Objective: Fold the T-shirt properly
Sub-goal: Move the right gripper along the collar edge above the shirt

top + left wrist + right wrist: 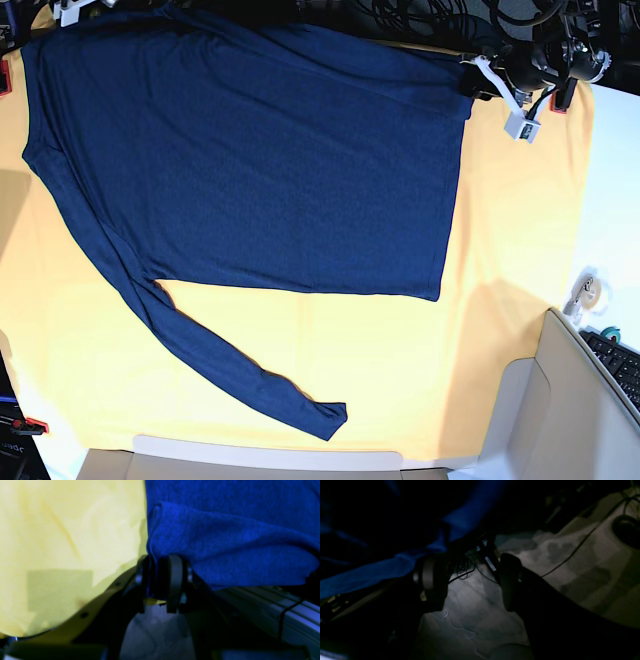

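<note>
Nearest the lens: left pincer (160, 585), fingers almost together with a fold of the T-shirt (225, 542) bunched between them; clenched on that fold, right at the shirt's edge where it meets the yellow cloth (62, 542).
Why held so: judged a corner grip, so the edge can be lifted and carried across the body for a fold without dragging the rest.
Right pincer (470, 580): fingers standing well apart with only dim floor and cables showing between them; released, holding nothing. Blue fabric hangs just beside its left finger, touching or not cannot be told in the gloom.
Why placed so: judged ready to close on the shirt's far edge, matching the other arm's grip.
Where the T-shirt (250, 150) is: spread flat over the yellow cloth (400, 350) on the surface, filling the far and left part of the base view, far edge reaching the cloth's far rim.
Look of the shirt: dark navy, thin plain knit, no print; body a wide, fairly smooth panel with a straight edge on the right; one long sleeve (220, 360) running slantwise from the left side toward the near edge, cuff ending near the middle.
Other sleeve: not made out; possibly tucked along the far left edge.
State of the fold: judged barely begun, body open and the sleeve lying out.
Risk: thin knit may slip or stretch if only one corner is pulled.
</note>
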Controlling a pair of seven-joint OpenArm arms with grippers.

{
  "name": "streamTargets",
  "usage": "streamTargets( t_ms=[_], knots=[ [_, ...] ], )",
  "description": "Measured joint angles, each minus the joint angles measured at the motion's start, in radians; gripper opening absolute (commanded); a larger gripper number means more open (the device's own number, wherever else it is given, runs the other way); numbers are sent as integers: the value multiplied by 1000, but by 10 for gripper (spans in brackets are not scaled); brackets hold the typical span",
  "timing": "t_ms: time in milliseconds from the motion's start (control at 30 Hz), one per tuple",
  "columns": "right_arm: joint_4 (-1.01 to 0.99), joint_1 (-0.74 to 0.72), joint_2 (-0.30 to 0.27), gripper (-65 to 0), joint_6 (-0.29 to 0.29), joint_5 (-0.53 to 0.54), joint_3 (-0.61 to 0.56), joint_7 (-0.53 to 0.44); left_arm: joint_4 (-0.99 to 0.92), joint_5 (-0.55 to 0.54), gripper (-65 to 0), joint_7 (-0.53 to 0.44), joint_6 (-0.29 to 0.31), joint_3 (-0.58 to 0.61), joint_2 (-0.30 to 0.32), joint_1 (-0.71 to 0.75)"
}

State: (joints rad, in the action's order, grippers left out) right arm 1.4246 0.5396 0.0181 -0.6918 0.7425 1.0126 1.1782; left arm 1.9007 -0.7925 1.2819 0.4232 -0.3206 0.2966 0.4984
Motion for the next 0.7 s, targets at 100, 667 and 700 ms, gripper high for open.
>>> streamTargets(
  t_ms=[100,667,700],
  knots=[
    [0,-21,-3,-334,0,-4,2,0,0,0,-524,0,0,0,0,0],
    [0,-101,-1,-334,0,-6,-4,0,0,0,-524,0,0,0,0,-2],
    [0,-102,-2,-334,0,-6,-4,0,0,0,-524,0,0,0,0,-2]
  ],
)
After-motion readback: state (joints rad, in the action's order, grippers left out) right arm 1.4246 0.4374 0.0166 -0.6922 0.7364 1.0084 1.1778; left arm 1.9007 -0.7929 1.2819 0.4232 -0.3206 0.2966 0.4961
